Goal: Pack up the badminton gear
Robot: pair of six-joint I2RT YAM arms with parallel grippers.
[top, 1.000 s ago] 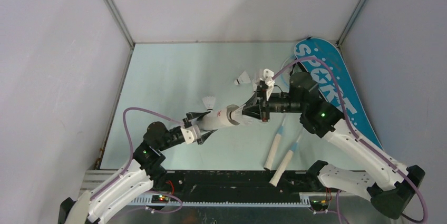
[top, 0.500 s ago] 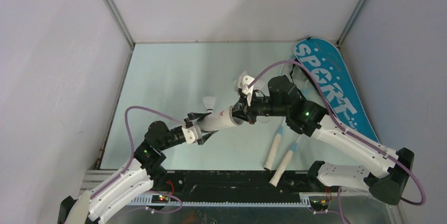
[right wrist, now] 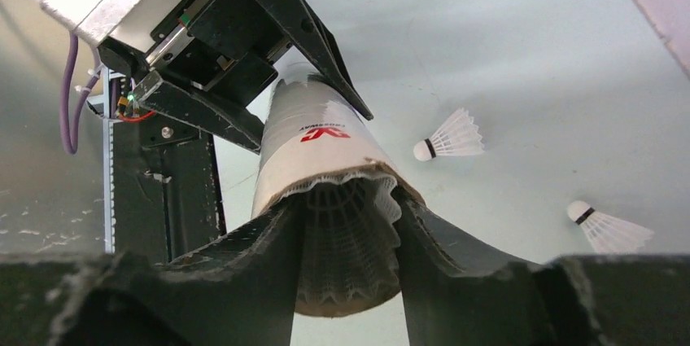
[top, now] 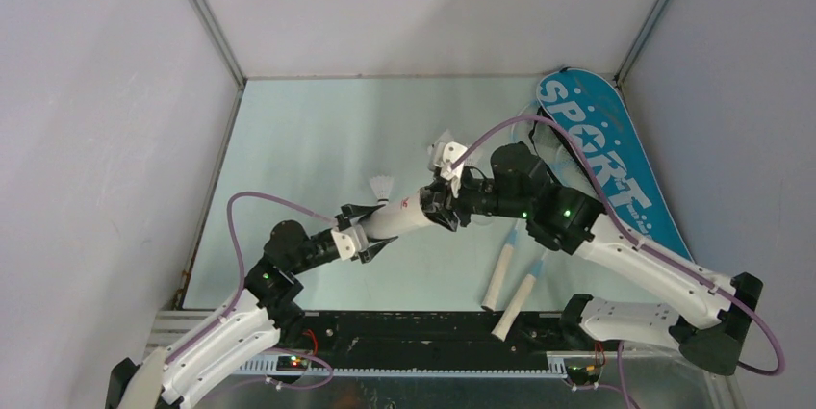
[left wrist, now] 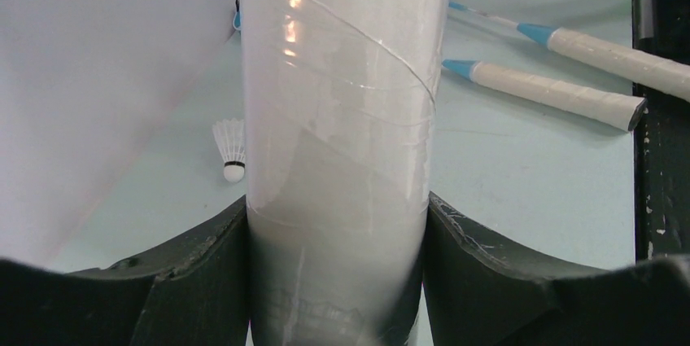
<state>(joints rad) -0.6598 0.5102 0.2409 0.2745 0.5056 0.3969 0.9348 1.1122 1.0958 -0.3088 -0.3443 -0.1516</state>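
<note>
Glossy white tube (top: 395, 219), shuttlecock (right wrist: 346, 252) perhaps just inside

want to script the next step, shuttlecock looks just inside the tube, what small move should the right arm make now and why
Probably push the shuttlecock straight on into the tube. Its feather skirt sits just inside the tube's mouth between the fingers of the right gripper, and the left gripper clamps the tube lower down, so it should hold against a gentle push.
</note>
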